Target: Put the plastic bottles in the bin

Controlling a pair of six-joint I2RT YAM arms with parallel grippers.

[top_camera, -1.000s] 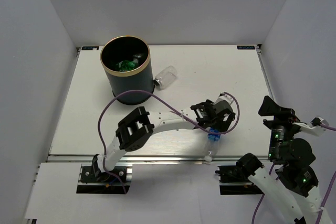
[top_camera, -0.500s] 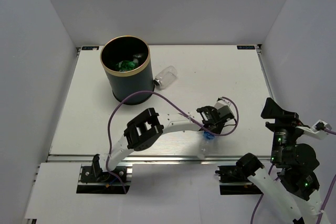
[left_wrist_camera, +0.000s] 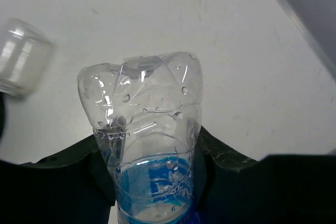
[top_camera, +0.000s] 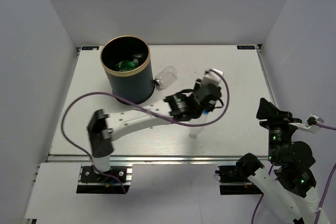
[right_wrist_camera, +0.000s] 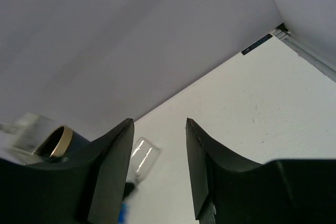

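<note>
Left arm (top_camera: 137, 121): glossy white tube links, chunky black joint housings (top_camera: 100, 131), thin purple cable (top_camera: 73, 109) running off it, white connector block (top_camera: 212, 75) at the wrist. Right arm (top_camera: 291, 163): same white links, rounded black motor housings with small green LEDs (top_camera: 273, 138), its own purple lead (top_camera: 326, 127). Right gripper (right_wrist_camera: 158, 124): matte black, smooth, tapered fingers (right_wrist_camera: 107, 171). Black base brackets (top_camera: 104, 174) on both.

Left fingers (left_wrist_camera: 79, 187) clamped, right fingers (right_wrist_camera: 107, 177) apart

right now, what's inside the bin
Inside the bin a green bottle shows, with what looks like a clear bottle beside it. The black interior and near wall hide anything lying lower down.
</note>
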